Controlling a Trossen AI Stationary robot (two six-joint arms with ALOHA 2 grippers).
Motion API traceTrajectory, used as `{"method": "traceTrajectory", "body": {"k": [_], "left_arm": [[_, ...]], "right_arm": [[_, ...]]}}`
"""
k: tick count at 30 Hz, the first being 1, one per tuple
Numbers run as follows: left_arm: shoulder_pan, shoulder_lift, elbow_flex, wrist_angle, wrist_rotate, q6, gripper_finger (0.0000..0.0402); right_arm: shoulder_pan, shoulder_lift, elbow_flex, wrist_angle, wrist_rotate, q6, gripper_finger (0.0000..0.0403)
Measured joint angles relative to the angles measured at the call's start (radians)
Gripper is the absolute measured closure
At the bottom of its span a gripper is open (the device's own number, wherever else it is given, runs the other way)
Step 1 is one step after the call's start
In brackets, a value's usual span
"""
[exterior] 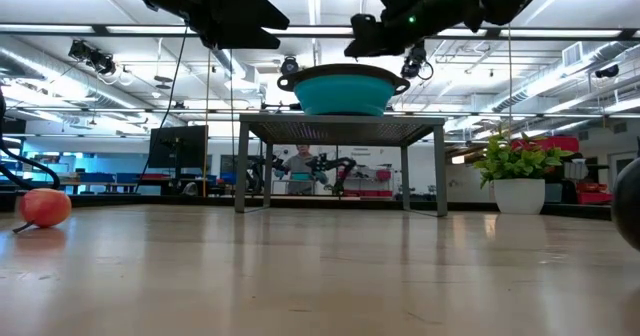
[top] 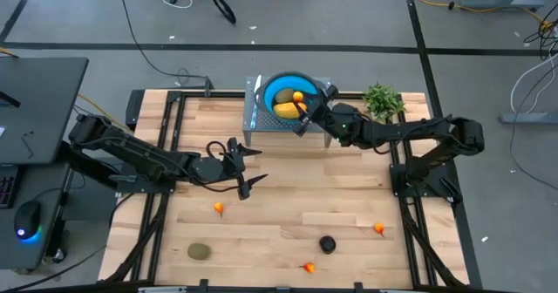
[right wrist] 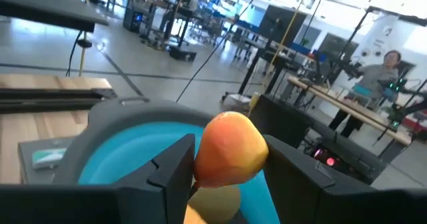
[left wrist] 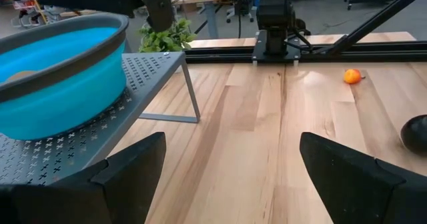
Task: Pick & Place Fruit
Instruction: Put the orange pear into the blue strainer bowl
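Note:
A small orange-red fruit (right wrist: 231, 143) hangs over the blue bowl (top: 281, 87), with my right gripper (right wrist: 227, 163) opening around it. The bowl stands on a grey perforated stand (top: 259, 124) at the table's far middle, and a yellow fruit (top: 286, 110) lies in it. My left gripper (top: 248, 166) hovers open over the table's middle, touching nothing. On the near half of the table lie three tiny orange-red fruits (top: 218, 208) (top: 379, 228) (top: 308, 266), an olive-green fruit (top: 200, 251) and a black round fruit (top: 327, 243). My right gripper is letting go of the orange-red fruit, with its two opposite sides (right wrist: 203, 155) between its two fingers. The fingers reach in about level from the table's right side. The fruit is lifted clear, above the bowl's inside and the yellow fruit (right wrist: 215, 199).
A leafy green plant in a white pot (top: 381, 101) stands at the far right, close to my right arm. Black frame rails (top: 403, 180) run along the table's left and right sides. Bare wood lies between the stand and the near fruits.

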Motion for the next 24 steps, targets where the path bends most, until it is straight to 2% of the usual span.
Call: {"method": "traceTrajectory", "body": {"k": [6,15,24], "left_arm": [[0.0,0.0,0.0,0.0,0.0,0.0,0.0045],[0.0,0.0,0.0,-0.005,0.0,-0.001,0.0045],[0.0,0.0,0.0,-0.018,0.0,-0.001,0.0045]], "right_arm": [[-0.014,0.0,0.0,-0.041,0.0,0.039,0.0193],[-0.002,-0.015,0.0,-0.007,0.003,0.019,0.0154],[0.127,-0.113,0.0,0.004,0.102,-0.089,0.0153]]}}
